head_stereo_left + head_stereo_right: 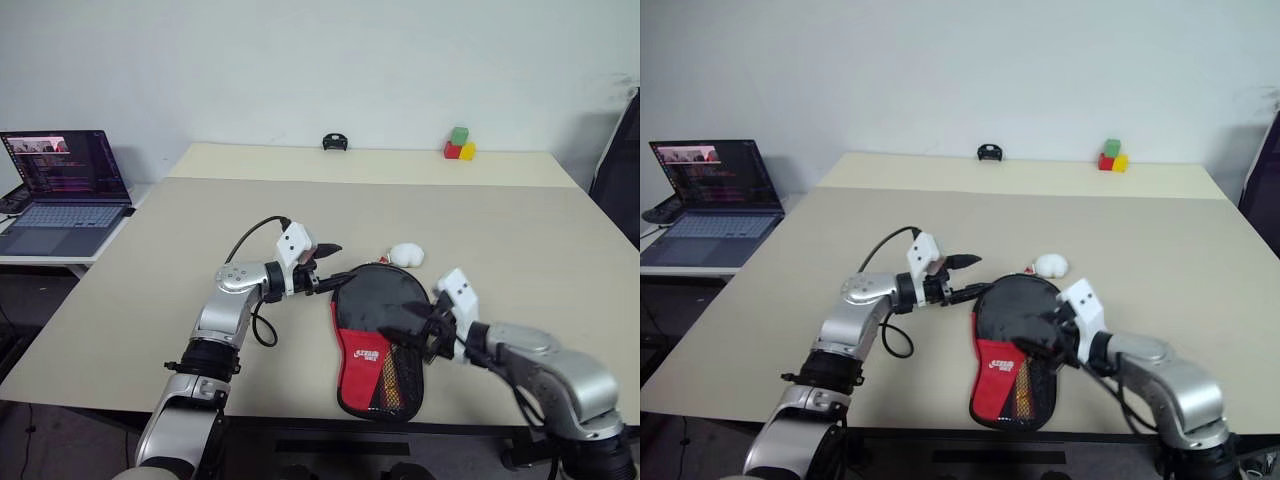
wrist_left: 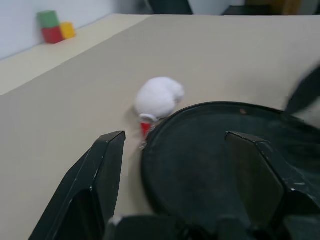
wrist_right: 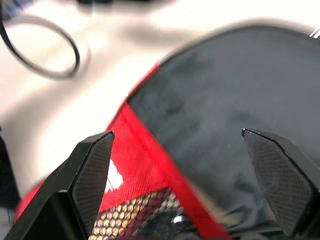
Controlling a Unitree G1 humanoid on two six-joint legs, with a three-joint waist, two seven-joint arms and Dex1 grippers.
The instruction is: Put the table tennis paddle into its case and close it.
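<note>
The case (image 1: 378,345) lies flat at the near edge of the tabletop (image 1: 520,240), its narrow end with the red panel and mesh pocket pointing to six o'clock and almost at the lip, its round black end to twelve. The table tennis paddle cannot be made out apart from the case; it appears to be inside already, so the step in hand is probably the closing. The right claw (image 1: 412,336) hangs over the case's three o'clock side with its fingers spread and nothing between them. The left claw (image 1: 328,268) sits at the case's eleven o'clock rim, likewise spread and empty. To close it well, one claw should press the cover flat while the other works the zipper edging round the rim; any pull should run away from six o'clock, since the case has little tabletop left on that side and could slide off. Just past the round end, at one o'clock, a small white object (image 1: 406,254) lies close enough to be knocked. Beyond it the tabletop is open, as far as the coloured blocks (image 1: 458,145) at the back.
</note>
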